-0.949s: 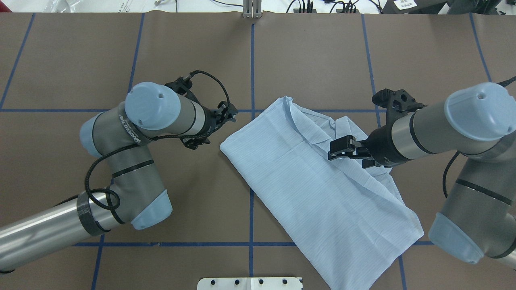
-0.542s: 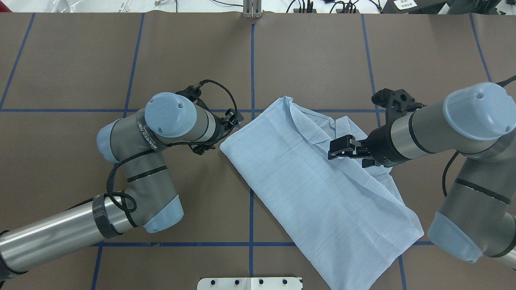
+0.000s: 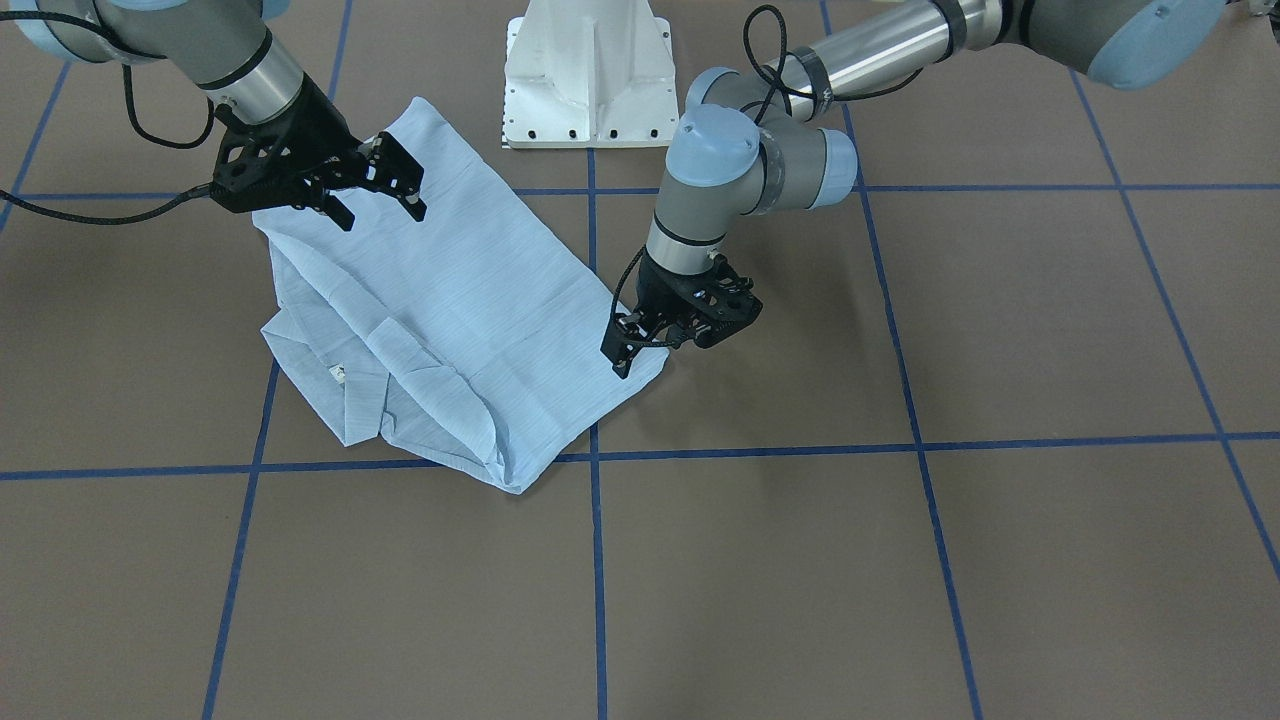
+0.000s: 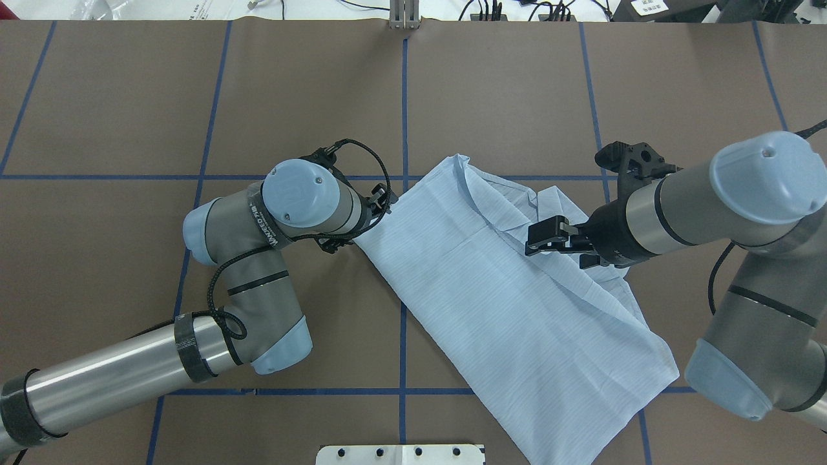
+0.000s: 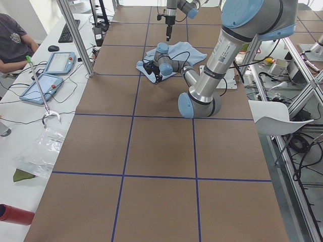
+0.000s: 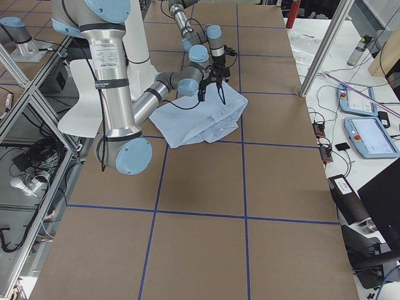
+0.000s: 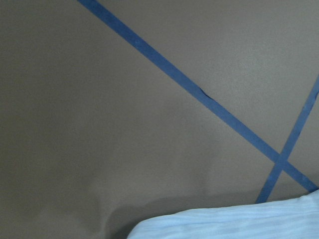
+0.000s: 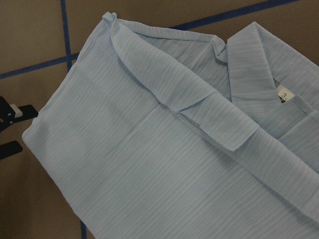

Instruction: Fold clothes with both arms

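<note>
The light-blue pinstriped shirt [image 4: 497, 303] lies folded in a long slanted strip across the table's middle, collar [image 8: 259, 84] and size tag toward my right arm's side. My left gripper [image 3: 618, 358] is low at the shirt's left corner [image 4: 362, 236]. Its black fingertips [image 8: 14, 111] show apart in the right wrist view, with the corner just in front of them. My right gripper [image 4: 530, 240] hangs open above the folded sleeve area near the collar and holds nothing. The left wrist view shows only brown table and an edge of shirt [image 7: 224, 224].
Blue tape lines [image 4: 403, 116] grid the brown table. The white pedestal [image 3: 590, 80] stands at the robot's side. Beyond the table, a side desk holds tablets [image 5: 48, 75], and a person [image 5: 12, 40] sits there.
My left arm has come down, bringing its gripper from just above the table to low at the shirt's left corner. The right arm and the shirt have stayed still.
</note>
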`<state>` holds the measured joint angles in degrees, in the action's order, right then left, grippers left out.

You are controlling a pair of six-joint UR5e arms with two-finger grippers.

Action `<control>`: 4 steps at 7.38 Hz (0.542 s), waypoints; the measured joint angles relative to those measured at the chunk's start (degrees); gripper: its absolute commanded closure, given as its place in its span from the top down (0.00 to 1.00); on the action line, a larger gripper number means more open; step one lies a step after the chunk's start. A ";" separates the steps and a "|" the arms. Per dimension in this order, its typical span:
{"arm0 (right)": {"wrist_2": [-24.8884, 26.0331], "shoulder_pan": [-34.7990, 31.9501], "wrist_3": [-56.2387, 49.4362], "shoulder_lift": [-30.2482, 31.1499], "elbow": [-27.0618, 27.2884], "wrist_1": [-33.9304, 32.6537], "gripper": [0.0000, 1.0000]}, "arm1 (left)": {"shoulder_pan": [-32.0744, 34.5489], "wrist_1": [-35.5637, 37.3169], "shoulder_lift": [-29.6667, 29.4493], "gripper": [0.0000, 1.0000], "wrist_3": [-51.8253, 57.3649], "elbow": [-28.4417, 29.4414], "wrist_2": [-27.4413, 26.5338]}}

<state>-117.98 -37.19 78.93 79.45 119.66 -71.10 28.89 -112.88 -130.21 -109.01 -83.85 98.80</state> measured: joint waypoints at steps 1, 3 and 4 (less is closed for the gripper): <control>-0.13 -0.04 0.00 0.00 -0.02 0.00 1.00 | -0.22 0.04 0.12 0.91 0.02 0.20 0.00; -0.31 -0.06 0.00 0.00 -0.03 0.00 1.00 | -0.61 0.07 0.21 0.69 0.06 0.91 0.03; -0.37 -0.05 0.00 0.00 -0.04 0.00 1.00 | -0.64 0.09 0.19 0.37 0.03 1.09 0.05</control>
<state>-118.35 -37.24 78.93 79.45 119.62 -71.10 28.25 -112.79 -130.02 -108.98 -82.76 98.85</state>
